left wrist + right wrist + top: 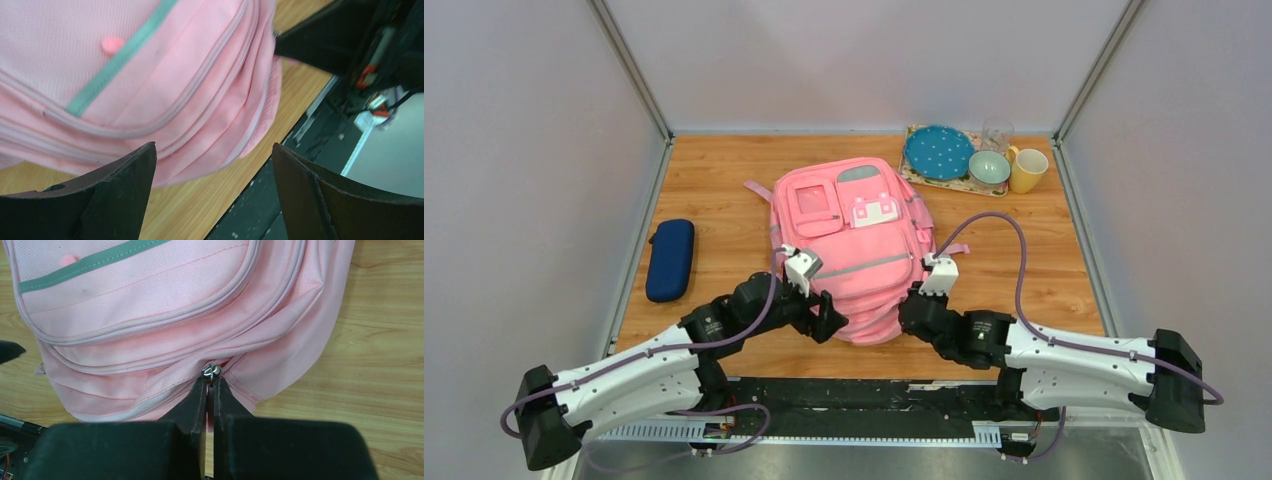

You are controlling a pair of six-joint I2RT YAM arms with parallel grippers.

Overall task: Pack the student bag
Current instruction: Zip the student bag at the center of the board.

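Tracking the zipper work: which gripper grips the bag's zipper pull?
The right gripper, shut on the zipper pull of the student bag; the left gripper stands wide open, empty.

**Right tool pinched on the zipper pull**

The right tool (pixel 210 390) has its two black fingers pressed together on the small metal zipper pull (pixel 212 372) at the near edge of the pink backpack (pixel 165 315). The fabric puckers around the pull. A grey-green strip (pixel 95 262) crosses the front pocket on the far left. The wooden table (pixel 380 340) shows to the bag's right.
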